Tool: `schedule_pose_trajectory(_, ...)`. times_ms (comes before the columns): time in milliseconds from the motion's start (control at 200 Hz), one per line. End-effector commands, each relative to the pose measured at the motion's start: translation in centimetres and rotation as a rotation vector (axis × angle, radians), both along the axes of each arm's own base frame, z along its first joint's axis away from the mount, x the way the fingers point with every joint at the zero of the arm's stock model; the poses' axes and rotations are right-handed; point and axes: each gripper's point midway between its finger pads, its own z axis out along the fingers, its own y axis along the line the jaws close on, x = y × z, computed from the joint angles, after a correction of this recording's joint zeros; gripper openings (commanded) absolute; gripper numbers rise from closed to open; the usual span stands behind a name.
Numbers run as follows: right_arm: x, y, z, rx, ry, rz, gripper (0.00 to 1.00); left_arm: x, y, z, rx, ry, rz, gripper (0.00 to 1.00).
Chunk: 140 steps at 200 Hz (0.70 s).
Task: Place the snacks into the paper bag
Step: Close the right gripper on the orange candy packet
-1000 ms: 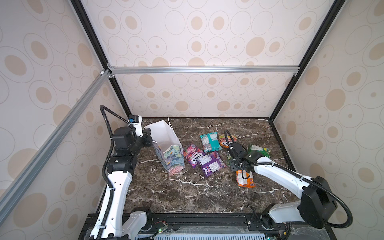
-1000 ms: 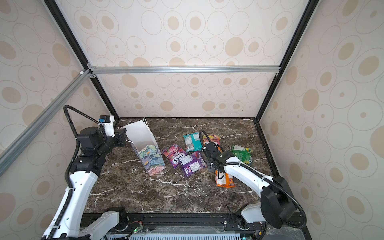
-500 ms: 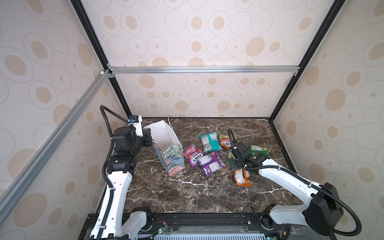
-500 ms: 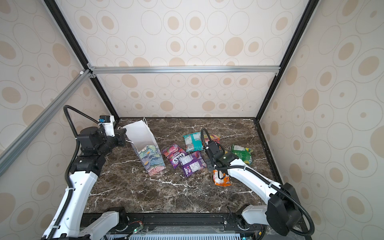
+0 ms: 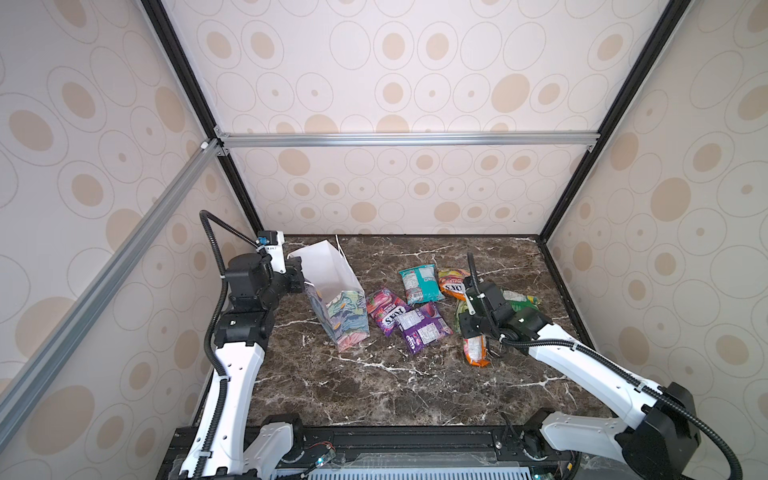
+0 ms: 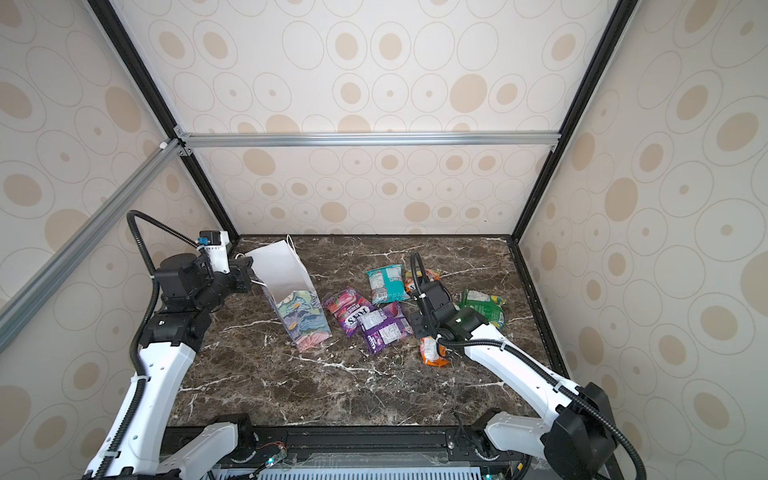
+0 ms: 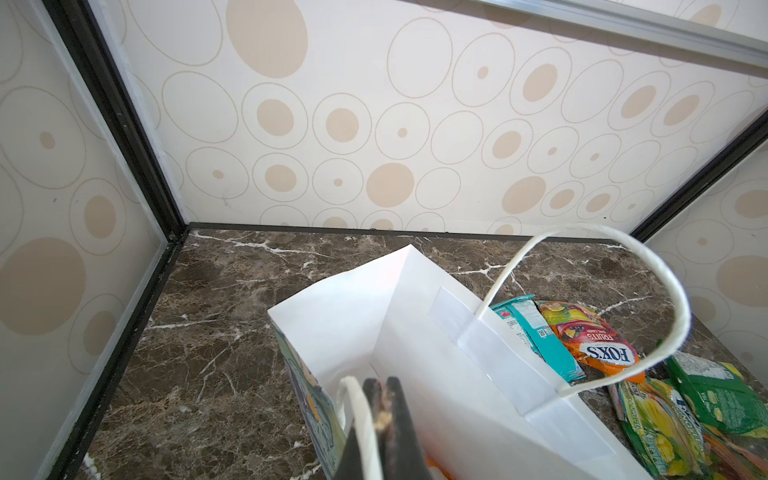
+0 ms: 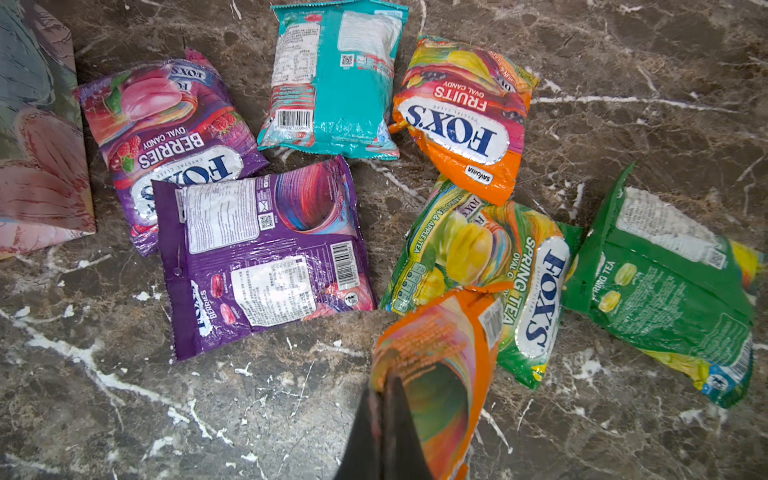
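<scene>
Marble tabletop (image 5: pixel 374 386) is bearing loose snacks (image 8: pixel 266 257) beside the paper bag (image 5: pixel 347 320), whose near rim the left gripper (image 7: pixel 380 388) is pinching, likely steadying its mouth, while the right gripper (image 8: pixel 384 384) is clenching an orange packet (image 8: pixel 440 374) for transfer.

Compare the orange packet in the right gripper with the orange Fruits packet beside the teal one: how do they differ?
The gripped orange packet is pinched at its edge by the shut right gripper; the Fruits packet lies free on the marble tabletop. The gripped one is curled, showing a barcode; the Fruits packet lies face up, logo showing. Both are glossy orange with multicolour print.
</scene>
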Motion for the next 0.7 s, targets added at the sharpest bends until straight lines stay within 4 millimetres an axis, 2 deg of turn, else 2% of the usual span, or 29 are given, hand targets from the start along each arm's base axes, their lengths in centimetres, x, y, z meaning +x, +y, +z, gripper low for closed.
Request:
schedule_pose_trajectory(0,0.1,0.6,1.6,0.033,-0.044,0.026,0.00,-0.1,0.1,1.1,-0.006,-0.034,0.003,0.00)
schedule_pose_trajectory(410,-0.1,1.7,5.2,0.144,-0.152,0.084,0.00,0.1,0.2,0.8,-0.006,-0.024,0.002,0.00)
schedule_pose_trajectory(695,0.1,2.0,7.5,0.154,-0.205,0.112,0.00,-0.3,0.4,1.5,0.002,-0.048,0.017,0.00)
